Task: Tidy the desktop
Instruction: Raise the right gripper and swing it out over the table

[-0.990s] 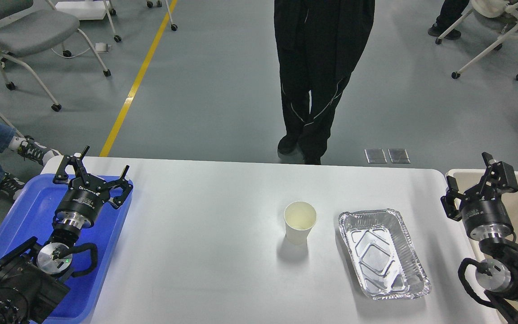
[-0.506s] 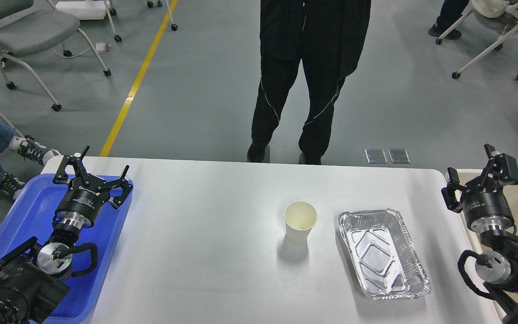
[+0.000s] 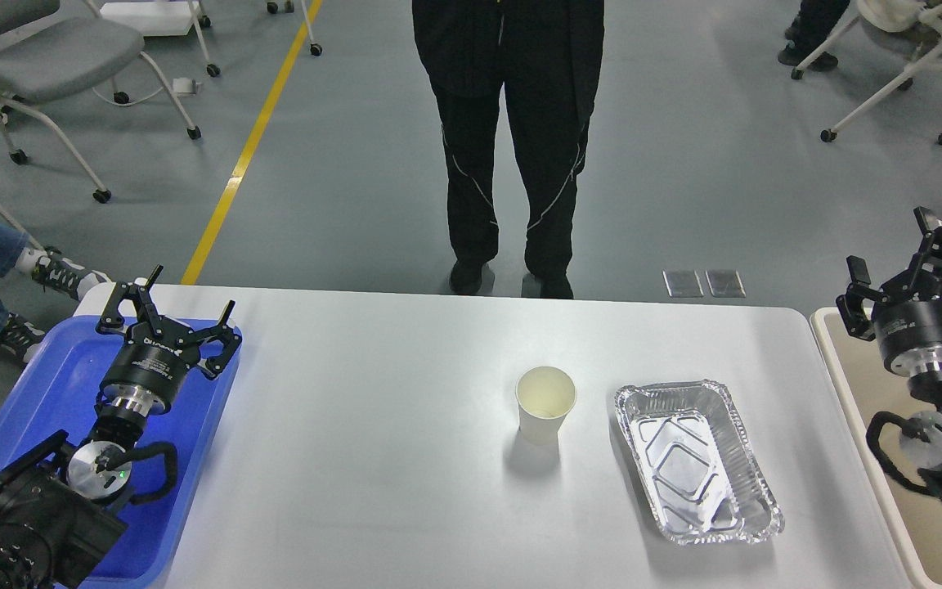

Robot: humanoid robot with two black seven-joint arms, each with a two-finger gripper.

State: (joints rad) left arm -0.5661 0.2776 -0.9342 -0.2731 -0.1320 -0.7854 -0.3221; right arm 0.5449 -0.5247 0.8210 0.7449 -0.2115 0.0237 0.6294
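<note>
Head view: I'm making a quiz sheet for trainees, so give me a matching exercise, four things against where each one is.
Things:
1. paper cup
2. foil tray
3. left gripper
4. right gripper

Places:
A. over the blue tray, at the desktop's left end
B. standing upright near the middle of the desktop
C. lying on the desktop to the right of the cup
D. above the beige bin, past the desktop's right end

Pairs: 1-B, 2-C, 3-A, 4-D
</note>
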